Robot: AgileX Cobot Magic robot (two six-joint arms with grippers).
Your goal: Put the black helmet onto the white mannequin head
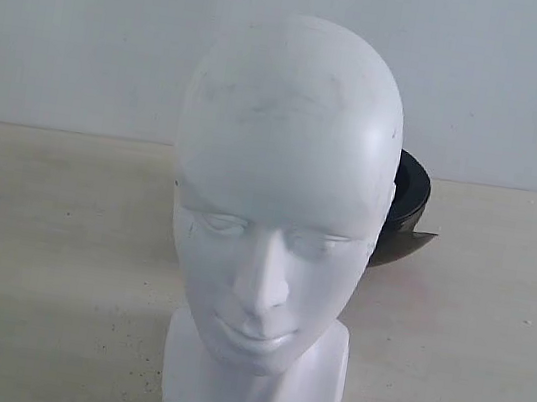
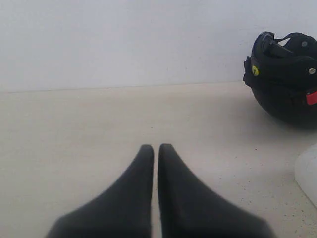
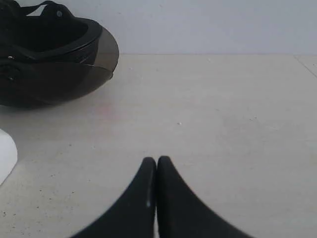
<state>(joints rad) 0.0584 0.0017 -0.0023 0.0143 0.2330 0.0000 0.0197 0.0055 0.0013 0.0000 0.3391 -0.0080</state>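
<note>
- Helmet point(image 1: 407, 207) sits on the surface point(image 1: 57, 261) behind the head point(image 1: 280, 193), peeking out at its 3 o'clock in the exterior view and mostly hidden there.
- Wrist views show more: it seems to rest on its crown, opening upward, straps point(image 2: 277, 42) lying across the top, smoky visor point(image 3: 74, 79) sticking out to one side.
- Handling call: a hard, stiff shell, probably light enough for these arms. That round matte dome gives thin fingers nothing to bite, so it could slip.
- Best hold looks like the rim point(image 3: 86, 42) of the opening, one side per arm; the straps are floppy and the visor could scratch or flex.
- Head is bare and upright, facing the exterior camera, and the helmet is not on it yet.
- Left end effector point(image 2: 156, 148) is closed tip to tip, holding nothing, well apart from the helmet.
- Right end effector point(image 3: 156, 159) is the same: fingers pressed together, empty, low over bare surface.
</note>
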